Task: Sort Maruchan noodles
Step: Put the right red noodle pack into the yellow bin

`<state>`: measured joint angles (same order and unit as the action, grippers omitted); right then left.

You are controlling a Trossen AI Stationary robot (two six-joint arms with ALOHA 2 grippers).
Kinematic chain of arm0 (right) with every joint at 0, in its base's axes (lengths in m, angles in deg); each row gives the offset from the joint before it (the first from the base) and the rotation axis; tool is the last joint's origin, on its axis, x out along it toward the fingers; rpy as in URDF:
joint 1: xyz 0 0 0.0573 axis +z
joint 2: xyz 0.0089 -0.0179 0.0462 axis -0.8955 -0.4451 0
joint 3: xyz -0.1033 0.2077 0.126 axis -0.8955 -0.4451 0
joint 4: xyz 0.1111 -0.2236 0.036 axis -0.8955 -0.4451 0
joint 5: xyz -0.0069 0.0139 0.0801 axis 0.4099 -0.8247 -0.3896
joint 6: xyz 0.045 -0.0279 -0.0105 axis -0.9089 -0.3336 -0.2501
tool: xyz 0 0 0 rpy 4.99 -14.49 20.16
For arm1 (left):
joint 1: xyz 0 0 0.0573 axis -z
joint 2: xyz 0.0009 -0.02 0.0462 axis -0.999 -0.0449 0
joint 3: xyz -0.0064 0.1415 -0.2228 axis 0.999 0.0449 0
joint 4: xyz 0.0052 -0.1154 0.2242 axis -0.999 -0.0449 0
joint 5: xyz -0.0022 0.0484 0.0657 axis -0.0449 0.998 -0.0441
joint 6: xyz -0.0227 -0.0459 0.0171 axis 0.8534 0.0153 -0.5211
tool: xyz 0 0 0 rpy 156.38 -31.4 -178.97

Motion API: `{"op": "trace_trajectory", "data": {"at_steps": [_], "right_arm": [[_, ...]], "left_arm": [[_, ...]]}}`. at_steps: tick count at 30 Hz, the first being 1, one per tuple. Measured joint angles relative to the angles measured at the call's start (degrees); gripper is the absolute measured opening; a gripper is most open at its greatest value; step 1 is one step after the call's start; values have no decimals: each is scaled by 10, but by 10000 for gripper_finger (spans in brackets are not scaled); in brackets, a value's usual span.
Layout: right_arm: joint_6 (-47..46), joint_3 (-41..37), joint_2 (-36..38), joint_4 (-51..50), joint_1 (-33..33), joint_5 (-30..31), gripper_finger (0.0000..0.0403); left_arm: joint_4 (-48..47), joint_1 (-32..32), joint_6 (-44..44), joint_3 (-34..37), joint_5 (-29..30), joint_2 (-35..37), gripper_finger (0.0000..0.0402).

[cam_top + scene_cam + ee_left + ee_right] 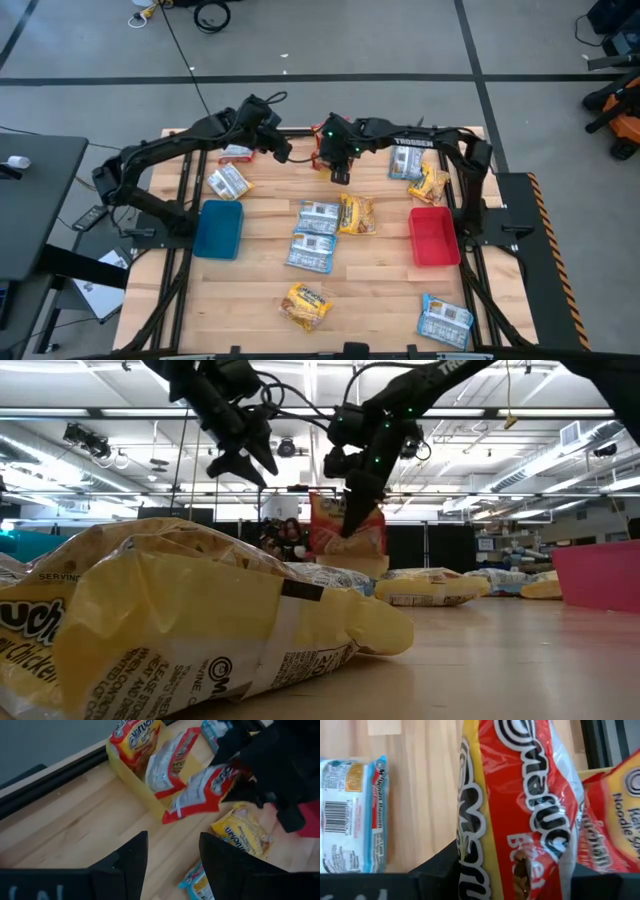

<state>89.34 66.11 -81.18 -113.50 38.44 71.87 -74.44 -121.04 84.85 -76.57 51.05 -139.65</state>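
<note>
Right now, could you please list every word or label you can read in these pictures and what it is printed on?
"TROSSEN", partly readable, on the right arm.
"Maruchan", partly covered, on the red packet held in the right gripper fingers.
"Ramen Noodle", on the red-and-yellow packet at the right edge of the right wrist view; the blue packet's fine print is too small.
"Chicken", cut off, on the yellow packet.
Other packets: too blurred.

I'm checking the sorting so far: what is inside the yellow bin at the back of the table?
The yellow bin holds red-and-white noodle packets, at least two. The right gripper and its red packet cover part of it; anything underneath is hidden.
</note>
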Motion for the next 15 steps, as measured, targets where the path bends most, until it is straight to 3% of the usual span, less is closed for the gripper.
{"op": "trace_trajectory", "data": {"at_steps": [6,15], "right_arm": [[35,51,4,-32,-15,0,164],[62,48,-22,-57,-28,-26,164]], "left_arm": [[-11,-19,-24,0,0,0,183],[-10,-34,-33,0,0,0,183]]}}
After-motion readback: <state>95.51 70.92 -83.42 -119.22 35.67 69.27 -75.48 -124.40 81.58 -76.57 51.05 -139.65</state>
